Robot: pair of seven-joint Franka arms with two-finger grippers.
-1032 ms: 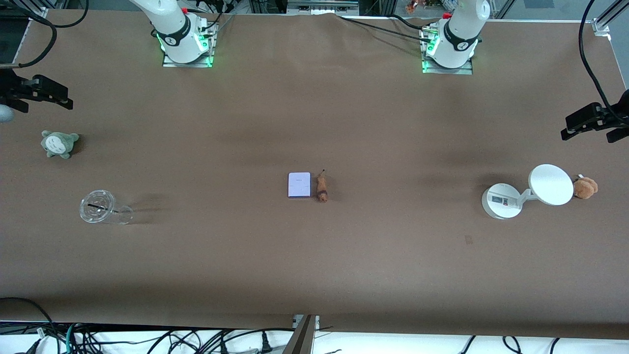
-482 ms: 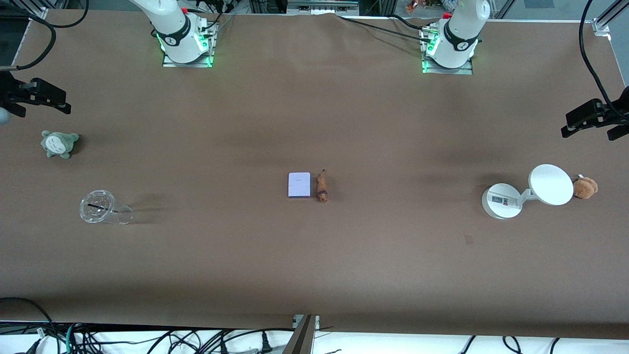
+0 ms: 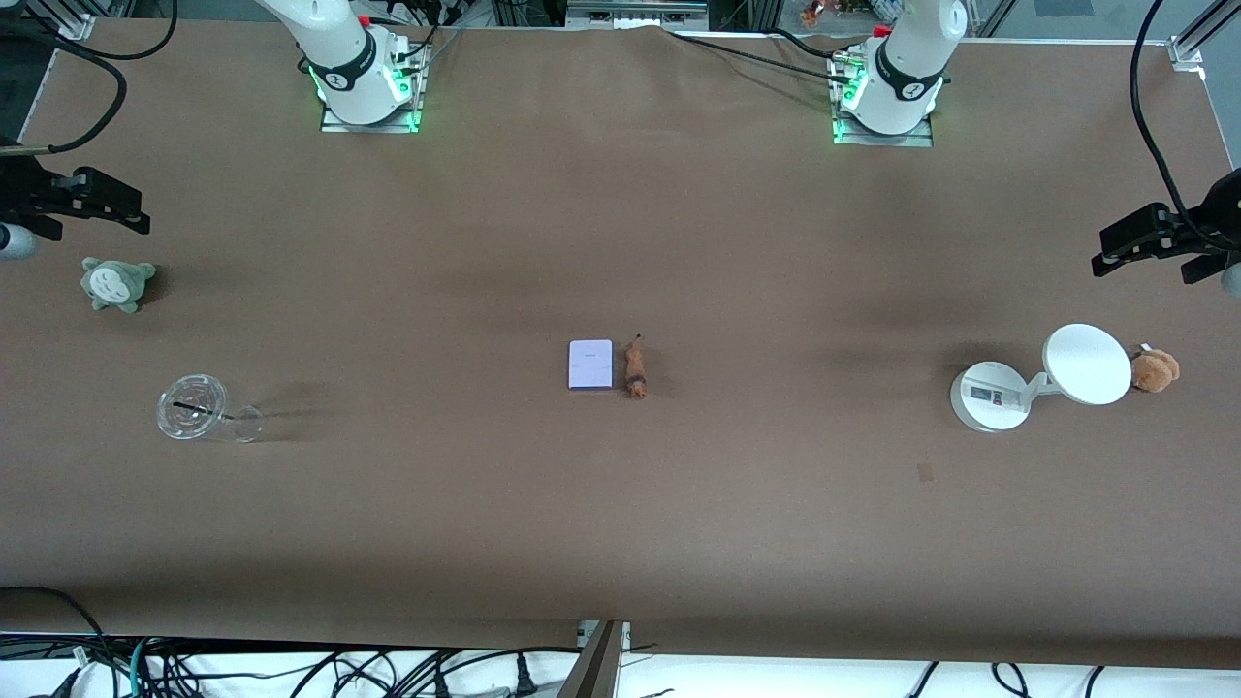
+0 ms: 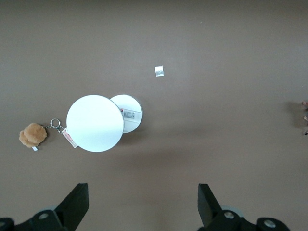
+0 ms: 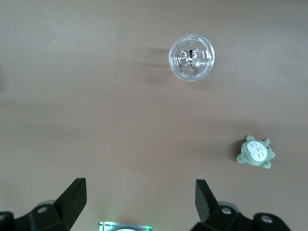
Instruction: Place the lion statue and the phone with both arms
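Since a second ago both wide-open grippers, left [image 3: 1154, 242] and right [image 3: 82, 199], shifted slightly at table ends; pale lavender flat phone [image 3: 590, 364] just beside small orange-brown lion statue [image 3: 635, 370] mid-table, ungrasped.

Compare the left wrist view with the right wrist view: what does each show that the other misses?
Only the left wrist view shows the white stand, the brown plush keychain beside it and a small paper scrap. Only the right wrist view shows the clear lidded cup and the green plush toy. Both show bare brown table and their own open gripper: left gripper, right gripper. Neither clearly shows the phone.
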